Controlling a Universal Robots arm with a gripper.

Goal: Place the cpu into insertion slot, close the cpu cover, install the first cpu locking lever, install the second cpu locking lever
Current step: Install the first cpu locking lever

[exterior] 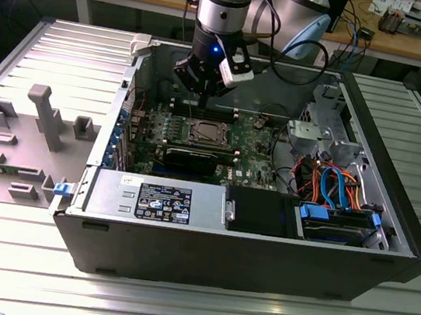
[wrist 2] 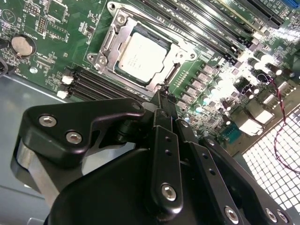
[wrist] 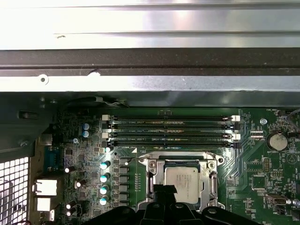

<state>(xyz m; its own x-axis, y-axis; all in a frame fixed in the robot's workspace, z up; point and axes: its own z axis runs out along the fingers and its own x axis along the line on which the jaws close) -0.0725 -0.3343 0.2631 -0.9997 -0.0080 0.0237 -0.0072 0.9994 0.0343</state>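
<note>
Sitting already in the insertion slot point(wrist 2: 140, 54), the cpu point(wrist 2: 139, 51) shows its dull silver top in the upper middle of the second wrist view, and again at the lower middle of the first wrist view point(wrist: 184, 182), with the cpu cover point(wrist 2: 115, 35) lying as a silver frame around it; whether that frame is fully latched I cannot tell. In the exterior view the socket lies near the centre of the frame on the green motherboard point(exterior: 255, 144), inside the open computer case point(exterior: 219, 261), with the gripper point(exterior: 202, 78) hanging above and just behind it at upper middle. In the second wrist view the gripper point(wrist 2: 161, 101) has its black fingers drawn close together with nothing seen between them, the tips hovering just beside the socket's lower edge, close to the long black memory slots point(wrist 2: 98, 84). As a judgement, the chip is light, stiff and flat, smooth on its metal top and fragile on its underside, so it is best taken only by its side edges and never pressed or slid. The cover looks thin and springy: it should be pushed at its free rim, gently, since the socket pins below would bend easily. The thin wire levers by the frame are likely stiff and slippery, wanting a firm hooking contact.
</note>
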